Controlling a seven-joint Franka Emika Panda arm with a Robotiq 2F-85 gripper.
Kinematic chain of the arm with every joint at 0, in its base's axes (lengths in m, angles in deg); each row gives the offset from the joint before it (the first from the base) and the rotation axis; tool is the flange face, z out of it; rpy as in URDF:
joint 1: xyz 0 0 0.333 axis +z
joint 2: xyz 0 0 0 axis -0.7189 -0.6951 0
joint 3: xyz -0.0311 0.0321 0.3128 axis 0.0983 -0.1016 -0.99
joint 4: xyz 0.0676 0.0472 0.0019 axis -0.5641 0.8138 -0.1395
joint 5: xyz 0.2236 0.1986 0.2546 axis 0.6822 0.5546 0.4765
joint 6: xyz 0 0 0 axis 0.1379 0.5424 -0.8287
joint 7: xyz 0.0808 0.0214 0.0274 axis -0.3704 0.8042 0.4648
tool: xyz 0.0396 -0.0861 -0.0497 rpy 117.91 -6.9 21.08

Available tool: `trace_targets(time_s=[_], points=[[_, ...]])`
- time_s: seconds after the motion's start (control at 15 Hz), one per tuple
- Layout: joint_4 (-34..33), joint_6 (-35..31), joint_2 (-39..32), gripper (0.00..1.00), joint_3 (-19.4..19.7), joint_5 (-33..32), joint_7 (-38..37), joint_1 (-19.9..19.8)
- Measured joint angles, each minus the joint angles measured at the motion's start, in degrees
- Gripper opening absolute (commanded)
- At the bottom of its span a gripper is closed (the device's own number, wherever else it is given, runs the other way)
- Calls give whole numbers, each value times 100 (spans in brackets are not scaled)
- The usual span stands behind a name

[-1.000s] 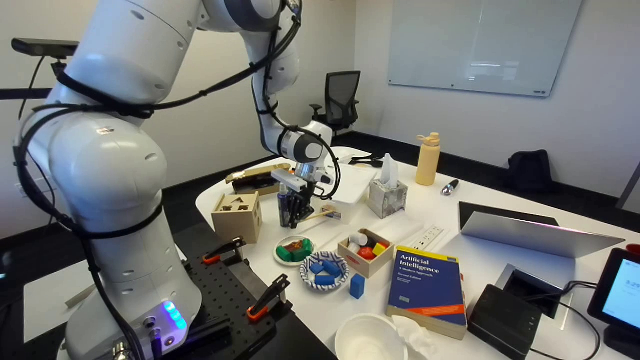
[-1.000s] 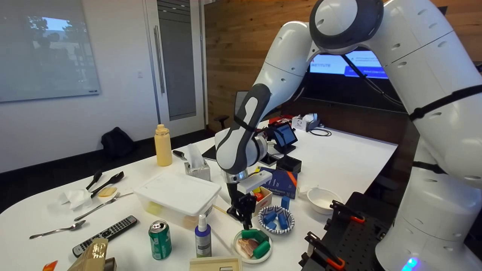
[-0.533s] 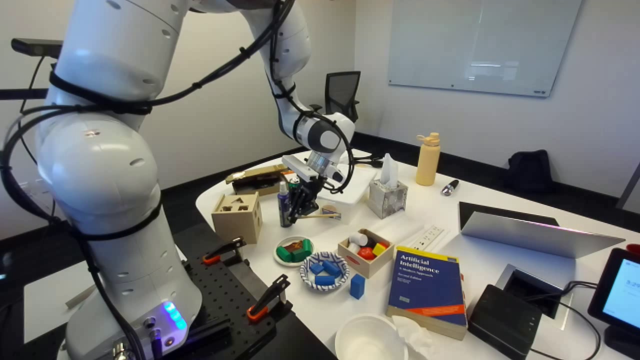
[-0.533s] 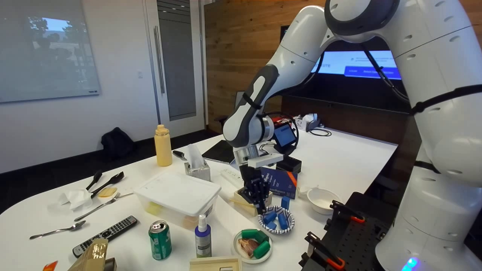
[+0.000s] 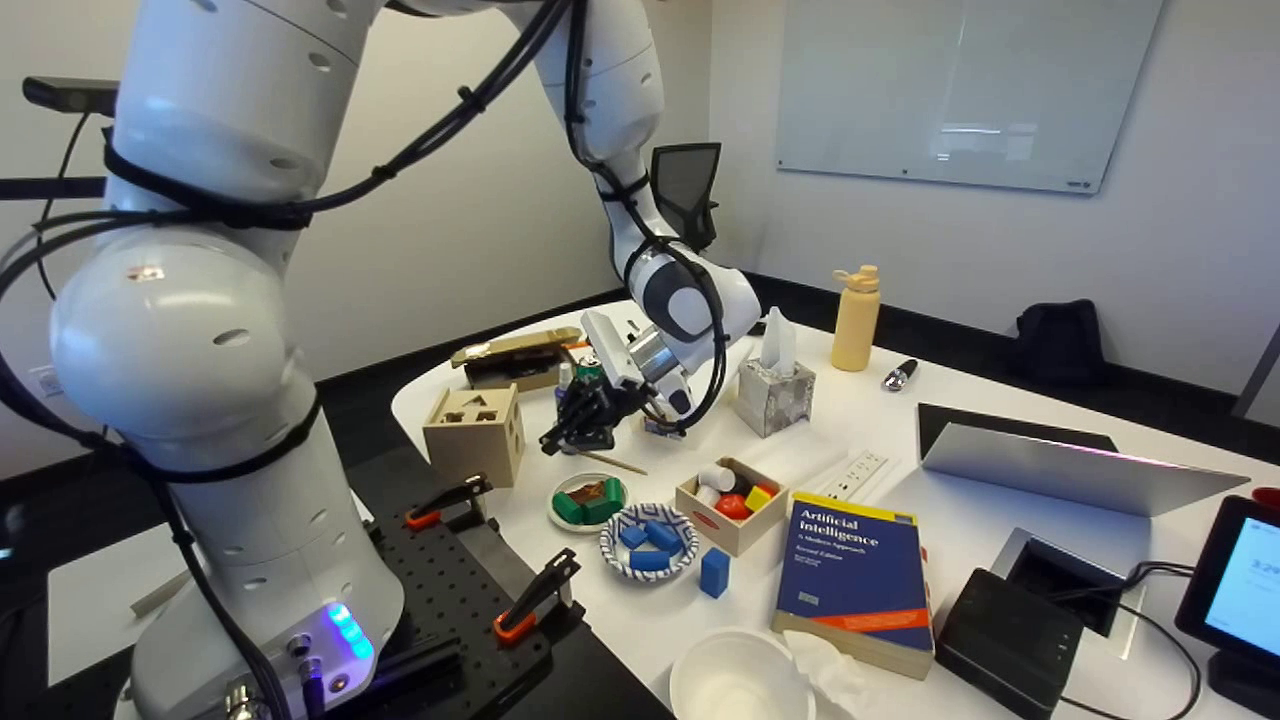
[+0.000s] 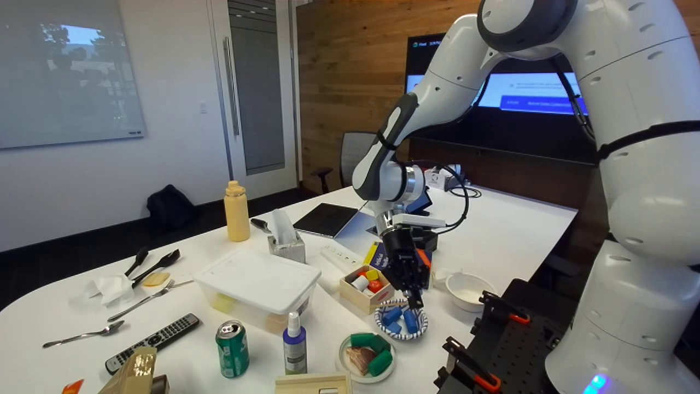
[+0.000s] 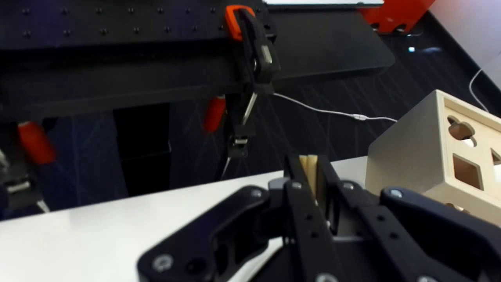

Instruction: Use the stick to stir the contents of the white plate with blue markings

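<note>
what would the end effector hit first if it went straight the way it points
Probably the black clamp nearest the wooden box; depth is unclear, so the white table might come first.

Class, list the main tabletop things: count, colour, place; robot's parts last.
Stick: one, tan, in gripper
Patterned dish: one, white-and-blue, on table
Blocks: at least three, blue, in dish
Loose block: one, blue, beside dish
Plate: one, white, near dish
Rounded blocks: three, green, on plate
Book: one, blue, on table
Wooden tray: one, tan, near book
Bowl: one, white, near book
Laptop: one, silver, on table
Bottle: one, yellow, on table
Tissue box: one, grey, near bottle
Lidded tub: one, clear, on table
Remote: one, black, on table
Can: one, green, near remote
Spray bottle: one, purple, near can
Robot arm: one, white, over table
Gripper: one, black, closed on stick
</note>
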Motion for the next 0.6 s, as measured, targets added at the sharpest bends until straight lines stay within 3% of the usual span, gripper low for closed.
trace_targets(time_s=[0.33, 0.6], points=[[341, 456, 14, 3, 296, 432, 4, -190], [658, 450, 12, 3, 588, 644, 170, -376]])
